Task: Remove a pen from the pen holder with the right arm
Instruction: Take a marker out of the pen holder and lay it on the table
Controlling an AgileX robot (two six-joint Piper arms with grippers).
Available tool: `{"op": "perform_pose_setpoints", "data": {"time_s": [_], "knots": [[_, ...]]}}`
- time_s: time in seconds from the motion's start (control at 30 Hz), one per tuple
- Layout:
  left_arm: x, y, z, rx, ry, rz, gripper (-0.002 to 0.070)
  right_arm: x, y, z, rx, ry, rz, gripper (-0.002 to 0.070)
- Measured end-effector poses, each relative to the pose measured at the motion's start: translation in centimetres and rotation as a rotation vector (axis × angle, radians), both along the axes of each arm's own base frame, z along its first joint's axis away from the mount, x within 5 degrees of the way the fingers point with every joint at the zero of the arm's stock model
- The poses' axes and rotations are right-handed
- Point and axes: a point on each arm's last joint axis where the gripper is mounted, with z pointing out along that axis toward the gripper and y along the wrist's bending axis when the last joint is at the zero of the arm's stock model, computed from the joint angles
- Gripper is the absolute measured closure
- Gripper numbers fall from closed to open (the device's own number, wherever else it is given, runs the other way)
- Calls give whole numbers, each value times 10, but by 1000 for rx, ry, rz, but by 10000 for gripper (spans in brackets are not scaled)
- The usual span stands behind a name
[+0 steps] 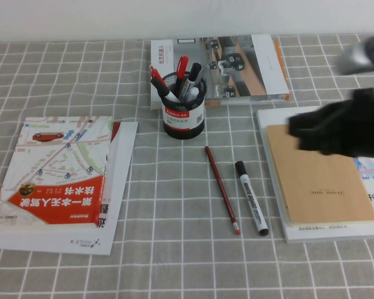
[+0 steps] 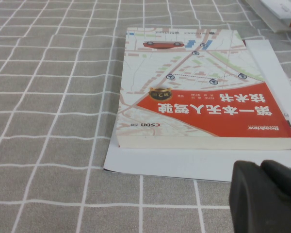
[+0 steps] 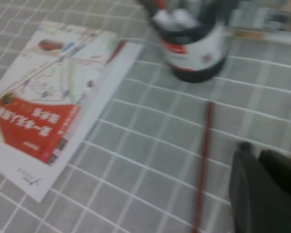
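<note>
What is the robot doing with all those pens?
It is meant to pull a pen out of the black pen holder with its right arm. The right gripper is shut, seemingly empty, above the tan notebook, off to the holder's right. Several pens stand in the holder; a red pencil and a black marker lie on the table nearby. The left gripper sits parked by the red map book.

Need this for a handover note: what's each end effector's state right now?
Left end effector: closed, empty, beside the book.
Right end effector: closed, empty, above the notebook.
</note>
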Motion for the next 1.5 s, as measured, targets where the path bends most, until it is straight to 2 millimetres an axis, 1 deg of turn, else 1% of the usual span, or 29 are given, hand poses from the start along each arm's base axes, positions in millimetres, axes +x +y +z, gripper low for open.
{"op": "perform_pose_setpoints", "data": {"time_s": [0.03, 0.07, 0.17, 0.3, 0.37, 0.43, 0.5, 0.63, 0.67, 0.73, 0.83, 0.9, 1.1, 1.2, 1.33, 1.5], "knots": [[0, 0, 0, 0, 0, 0, 678, 3, 9, -2, -5, -2, 20, 688], [0, 0, 0, 0, 0, 0, 678, 8, 23, -4, -16, -12, 52, 688], [0, 0, 0, 0, 0, 0, 678, 22, 52, -9, -38, -56, 97, 688], [0, 0, 0, 0, 0, 0, 678, 36, 82, -17, -71, -141, 103, 681], [0, 0, 0, 0, 0, 0, 678, 40, 95, -24, -89, -190, 95, 654], [0, 0, 0, 0, 0, 0, 678, 44, 104, -30, -89, -229, 72, 605], [0, 0, 0, 0, 0, 0, 678, 49, 109, -32, -73, -285, 41, 532], [0, 0, 0, 0, 0, 0, 678, 60, 114, -36, -32, -387, -21, 346], [0, 0, 0, 0, 0, 0, 678, 63, 115, -38, -23, -410, -40, 316], [0, 0, 0, 0, 0, 0, 678, 70, 118, -46, -17, -447, -69, 286], [0, 0, 0, 0, 0, 0, 678, 79, 121, -58, -5, -507, -107, 268], [0, 0, 0, 0, 0, 0, 678, 86, 125, -71, 19, -543, -130, 264], [0, 0, 0, 0, 0, 0, 678, 97, 137, -103, 49, -655, -110, 260], [0, 0, 0, 0, 0, 0, 678, 103, 143, -114, 48, -660, -110, 260], [0, 0, 0, 0, 0, 0, 678, 112, 151, -120, 50, -662, -107, 260], [0, 0, 0, 0, 0, 0, 678, 122, 161, -120, 68, -683, -107, 271]]}}
